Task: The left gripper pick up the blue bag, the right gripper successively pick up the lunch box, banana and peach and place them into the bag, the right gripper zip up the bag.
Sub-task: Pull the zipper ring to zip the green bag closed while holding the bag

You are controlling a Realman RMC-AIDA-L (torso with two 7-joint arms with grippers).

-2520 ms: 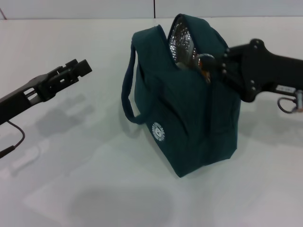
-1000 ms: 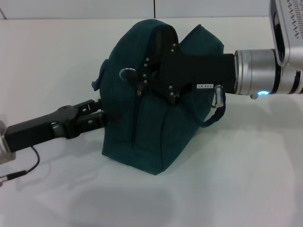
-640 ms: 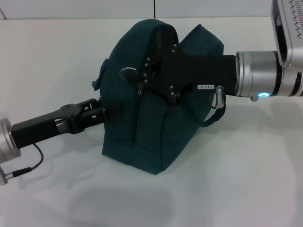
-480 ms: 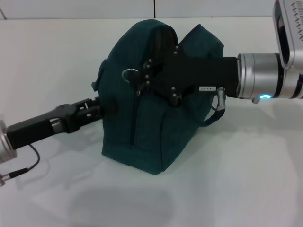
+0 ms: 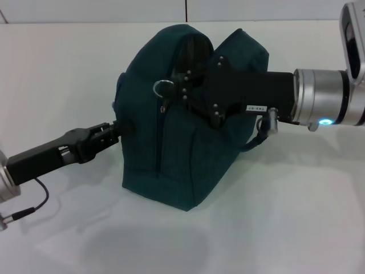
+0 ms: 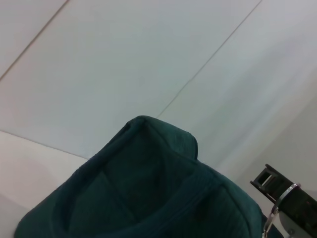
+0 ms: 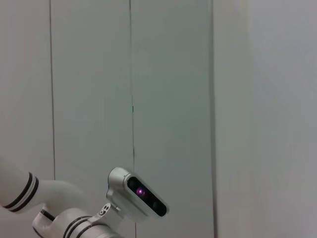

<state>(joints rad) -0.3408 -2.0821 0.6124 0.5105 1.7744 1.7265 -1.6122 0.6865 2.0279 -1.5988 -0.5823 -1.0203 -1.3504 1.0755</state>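
The blue bag (image 5: 182, 120) stands upright on the white worktop (image 5: 285, 217). The right gripper (image 5: 185, 91) reaches across its top, jaws pinched at the ring zipper pull (image 5: 162, 87); the left gripper (image 5: 111, 130) is closing on the bag's left end.

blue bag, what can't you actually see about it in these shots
- Contents: in the head view the blue bag is partly open at the top, but its fabric hides them.
- Right pincer: whether it grips the ring pull is unclear.
- Left pincer: its tips merge with the dark fabric.
- Right wrist view: only wall and part of the other arm.
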